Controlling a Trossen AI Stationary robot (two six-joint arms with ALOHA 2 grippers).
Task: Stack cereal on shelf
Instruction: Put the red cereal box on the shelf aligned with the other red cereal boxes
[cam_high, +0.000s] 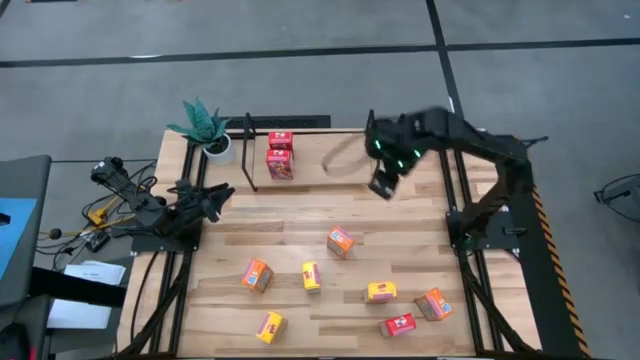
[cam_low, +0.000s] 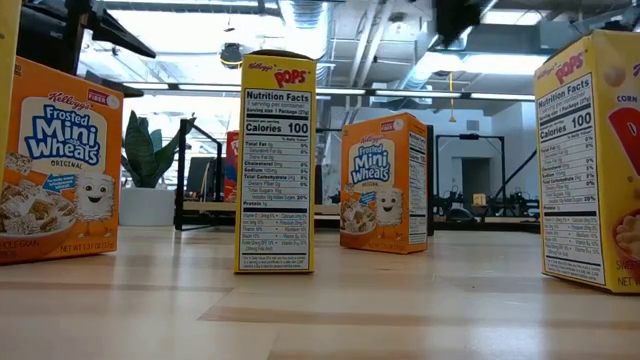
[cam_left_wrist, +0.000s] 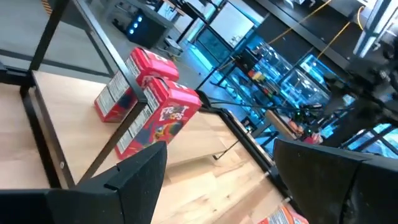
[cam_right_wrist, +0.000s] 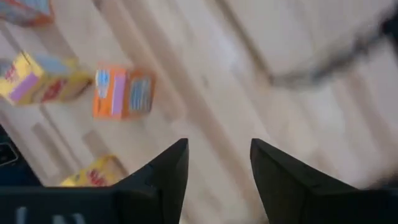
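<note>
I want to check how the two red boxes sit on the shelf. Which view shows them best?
The left wrist view: both red boxes stand upright, one behind the other, behind the shelf's rods. The high view shows them from above; the low view barely shows red behind the yellow box; the right wrist view shows neither.

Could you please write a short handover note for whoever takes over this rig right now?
Left end effector: open, empty, waiting at the table's left edge, facing the shelf.
Right end effector: fingers apart, nothing between them, above bare table right of the shelf.
Done: two red boxes stand on the shelf beside the potted plant.
Left: seven boxes are loose on the table: the third red box near the front edge, three orange boxes and three yellow boxes spread across the middle and front.
</note>
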